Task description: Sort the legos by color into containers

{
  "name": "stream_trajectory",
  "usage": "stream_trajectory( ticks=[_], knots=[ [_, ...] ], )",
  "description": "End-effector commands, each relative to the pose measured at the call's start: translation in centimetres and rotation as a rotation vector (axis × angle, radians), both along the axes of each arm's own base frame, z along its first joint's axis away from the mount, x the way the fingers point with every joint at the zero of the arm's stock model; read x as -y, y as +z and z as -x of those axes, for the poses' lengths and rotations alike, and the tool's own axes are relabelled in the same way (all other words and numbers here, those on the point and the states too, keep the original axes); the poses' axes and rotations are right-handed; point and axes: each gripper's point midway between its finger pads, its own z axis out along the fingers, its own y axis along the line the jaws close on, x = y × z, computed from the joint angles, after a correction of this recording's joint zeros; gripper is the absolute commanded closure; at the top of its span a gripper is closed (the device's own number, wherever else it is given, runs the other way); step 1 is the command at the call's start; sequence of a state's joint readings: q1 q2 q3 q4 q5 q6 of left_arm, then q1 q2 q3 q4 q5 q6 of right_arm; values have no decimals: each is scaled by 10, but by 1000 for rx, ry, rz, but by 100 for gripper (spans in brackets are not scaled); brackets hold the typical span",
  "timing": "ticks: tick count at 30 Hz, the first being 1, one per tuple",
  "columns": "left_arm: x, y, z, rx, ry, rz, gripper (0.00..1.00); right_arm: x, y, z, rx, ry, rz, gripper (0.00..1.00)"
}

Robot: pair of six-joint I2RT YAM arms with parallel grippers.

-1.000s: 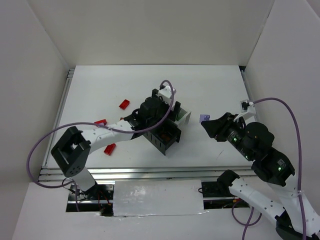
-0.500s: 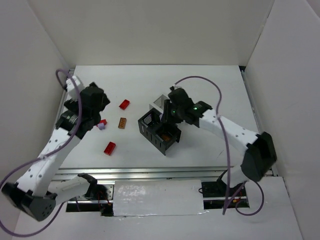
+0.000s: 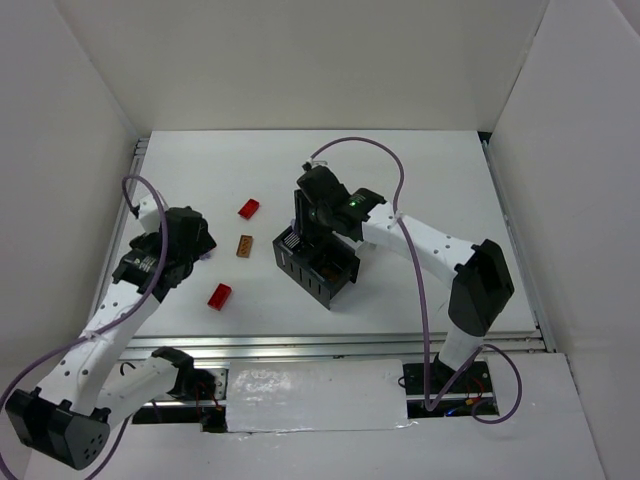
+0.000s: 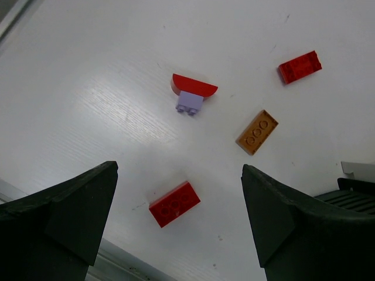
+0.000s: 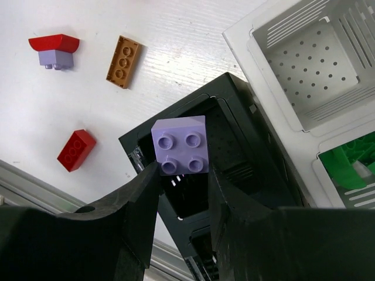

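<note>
My right gripper [image 3: 306, 214] [image 5: 181, 168] is shut on a light purple two-by-two lego [image 5: 180, 145] and holds it above a black container [image 5: 225, 146] [image 3: 322, 272]. Beside that are an empty white container [image 5: 319, 70] and a white container holding green legos [image 5: 350, 170]. My left gripper [image 3: 180, 243] [image 4: 179, 171] is open and empty above the table. Below it lie a red lego [image 4: 174, 203] [image 3: 219, 296], a red curved piece joined to a small purple piece [image 4: 193, 92], an orange-brown lego [image 4: 256, 132] [image 3: 244, 246] and another red lego [image 4: 299, 67] [image 3: 249, 208].
White walls enclose the table on the left, back and right. A metal rail [image 3: 300, 345] runs along the near edge. My right arm [image 3: 430, 240] stretches across the table's middle and hides the white containers in the top view.
My left arm swung away from the containers to over the loose legos at the left. My right arm came from the right, carrying the purple lego, to above the black container.
</note>
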State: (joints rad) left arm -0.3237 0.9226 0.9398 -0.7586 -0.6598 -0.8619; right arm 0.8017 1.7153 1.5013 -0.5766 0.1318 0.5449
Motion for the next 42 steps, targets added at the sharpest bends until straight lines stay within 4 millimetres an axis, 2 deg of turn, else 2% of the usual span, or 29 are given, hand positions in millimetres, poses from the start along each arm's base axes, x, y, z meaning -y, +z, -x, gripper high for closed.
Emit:
stream_trajectory(
  ticks=[1, 5, 6, 9, 11, 14, 17, 19, 20, 21, 24, 25, 27, 28, 30, 33, 34, 38, 39, 42],
  knots=[
    [19, 2, -17, 34, -96, 49, 0, 4, 21, 0, 56, -21, -10, 98],
    [35, 0, -31, 41, -175, 70, 0, 7, 13, 5, 35, -20, 2, 91],
    [39, -1, -37, 47, -187, 73, 1, 6, 13, 5, 39, -20, -6, 82],
    [45, -8, -47, 21, -213, 70, 0, 9, 0, 4, 23, -31, 27, 72],
    [50, -11, -52, 7, -227, 75, 0, 7, 0, 3, 21, -31, 32, 67],
    [55, -25, -64, -31, -238, 69, 1, 3, 1, 2, 15, -20, 27, 47],
    [60, -34, -74, -53, -246, 63, 3, 4, 21, 1, 42, -19, 5, 27],
    [63, -41, -83, -67, -254, 61, 8, 4, 37, 3, 66, -10, -18, 25],
    [65, -42, -85, -71, -265, 60, 10, 7, 52, 4, 92, -14, -40, 13],
    [69, -42, -90, -67, -275, 70, 12, 8, 58, 5, 105, -11, -48, 7],
    [78, -53, -100, -92, -308, 79, 14, 18, 81, 13, 136, -17, -80, 6],
    [81, -63, -103, -119, -316, 79, 13, 22, 85, 17, 142, -16, -90, 6],
    [87, -69, -110, -139, -345, 81, 13, 34, 99, 31, 169, -15, -129, 6],
    [89, -83, -112, -179, -356, 72, 14, 42, 107, 41, 187, -8, -157, 6],
    [92, -89, -118, -198, -363, 71, 17, 51, 110, 51, 195, 1, -175, 6],
    [94, -111, -126, -253, -367, 52, 20, 65, 109, 70, 191, 26, -180, 6],
    [95, -125, -128, -288, -372, 46, 20, 73, 107, 78, 188, 30, -179, 6],
    [96, -150, -133, -349, -372, 38, 20, 90, 107, 93, 203, 24, -190, 5],
    [95, -163, -131, -384, -363, 32, 22, 95, 111, 97, 215, 21, -200, 5],
    [94, -180, -127, -423, -346, 34, 28, 103, 115, 102, 226, 15, -206, 4]
  ],
)
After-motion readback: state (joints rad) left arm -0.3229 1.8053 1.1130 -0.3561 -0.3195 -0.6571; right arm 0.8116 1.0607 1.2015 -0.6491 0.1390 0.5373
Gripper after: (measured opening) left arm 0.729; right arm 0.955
